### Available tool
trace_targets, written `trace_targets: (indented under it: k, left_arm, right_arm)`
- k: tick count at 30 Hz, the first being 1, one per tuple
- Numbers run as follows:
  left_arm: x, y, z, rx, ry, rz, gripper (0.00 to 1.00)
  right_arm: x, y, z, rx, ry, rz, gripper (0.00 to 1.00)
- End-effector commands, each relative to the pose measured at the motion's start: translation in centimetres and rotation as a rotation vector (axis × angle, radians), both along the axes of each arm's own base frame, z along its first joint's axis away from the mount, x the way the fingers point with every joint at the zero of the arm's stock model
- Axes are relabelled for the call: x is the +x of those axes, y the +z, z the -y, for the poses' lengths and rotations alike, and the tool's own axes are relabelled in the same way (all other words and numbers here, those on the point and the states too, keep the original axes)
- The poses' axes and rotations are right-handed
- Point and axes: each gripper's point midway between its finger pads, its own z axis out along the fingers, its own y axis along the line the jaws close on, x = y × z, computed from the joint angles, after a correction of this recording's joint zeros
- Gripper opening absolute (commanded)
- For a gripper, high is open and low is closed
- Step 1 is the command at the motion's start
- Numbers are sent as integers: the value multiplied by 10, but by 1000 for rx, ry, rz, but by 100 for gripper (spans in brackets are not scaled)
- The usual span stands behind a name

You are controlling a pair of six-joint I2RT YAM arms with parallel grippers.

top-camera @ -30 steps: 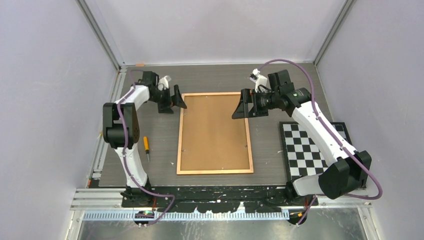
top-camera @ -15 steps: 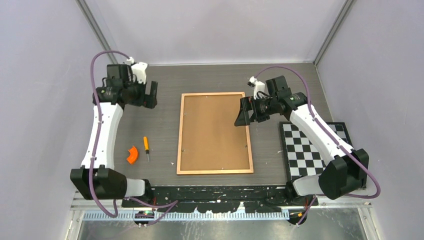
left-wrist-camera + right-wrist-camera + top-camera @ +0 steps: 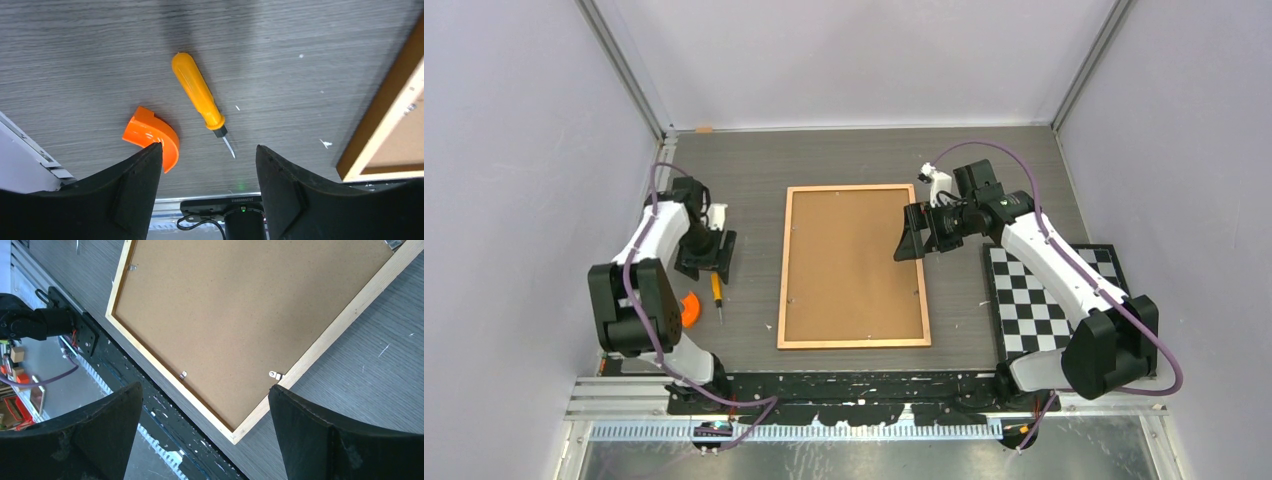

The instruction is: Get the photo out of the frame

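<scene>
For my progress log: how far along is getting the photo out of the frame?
Done: the frame lies face down. In hand: the left gripper, open, hovers over the screwdriver; the right gripper, open, hovers over the frame. Left: turn the clips, lift the backing board, take out the photo, hidden for now.

1. No word, number, label or brand mark can be read on the things on the table in any view.
2. The frame (image 3: 852,265), the screwdriver (image 3: 198,92) and the checkered mat (image 3: 1029,315) show only plain surfaces or pattern.
</scene>
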Motion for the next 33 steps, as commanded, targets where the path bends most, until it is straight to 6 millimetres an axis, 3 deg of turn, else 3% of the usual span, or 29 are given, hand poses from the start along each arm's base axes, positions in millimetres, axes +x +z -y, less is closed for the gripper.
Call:
trace_targets:
  k: [1, 15, 19, 22, 23, 25, 27, 33]
  left_arm:
    - [16, -18, -13, 67, 71, 13, 69]
    - [24, -76, -6, 27, 158, -159, 51]
    - [29, -77, 20, -110, 211, -197, 32]
    - [42, -70, 33, -185, 250, -175, 9]
    - [47, -66, 37, -204, 255, -163, 2]
    - [59, -52, 46, -256, 262, -119, 0]
    - [75, -26, 57, -337, 270, -34, 0]
    - [110, 100, 117, -778, 291, 326, 0]
  right_arm:
    - [1, 15, -4, 42, 24, 68, 100]
    - [-1, 5, -10, 67, 40, 11, 100]
    - [3, 1, -15, 78, 47, -20, 100]
    - [7, 4, -21, 104, 52, -52, 100]
    - [10, 7, -24, 113, 50, -61, 100]
    - [16, 11, -28, 128, 46, -70, 100]
    - [24, 21, -34, 153, 41, -61, 100]
    - [53, 72, -67, 302, 40, 15, 100]
